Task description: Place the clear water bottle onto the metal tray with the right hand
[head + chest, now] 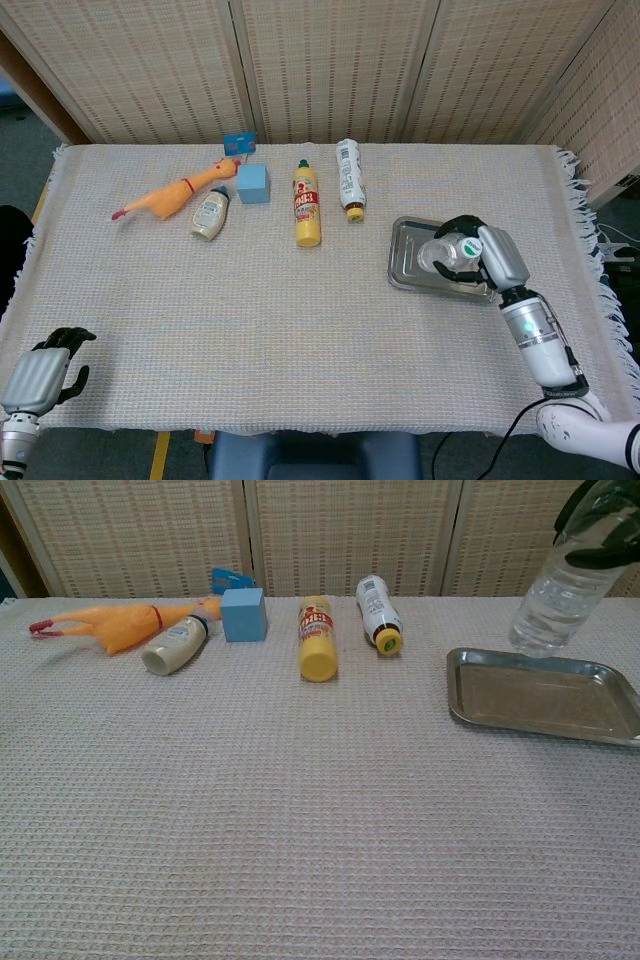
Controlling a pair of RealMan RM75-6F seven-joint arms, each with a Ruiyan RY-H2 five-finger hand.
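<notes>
My right hand [490,256] grips the clear water bottle [443,253] near its green-and-white cap. In the chest view the bottle [558,602] hangs tilted in the air, its base just above the far edge of the metal tray [540,696], with my right hand's dark fingers [605,548] wrapped round its upper part. The tray [408,264] lies on the right side of the cloth-covered table with nothing on it. My left hand [38,372] hovers low at the table's near left corner, fingers curled and holding nothing.
Along the back lie a rubber chicken [170,197], a white squeeze bottle [210,213], a blue block [253,183], a yellow bottle [307,205] and a white bottle [349,178]. The cloth's fringed right edge [590,240] is close to the tray.
</notes>
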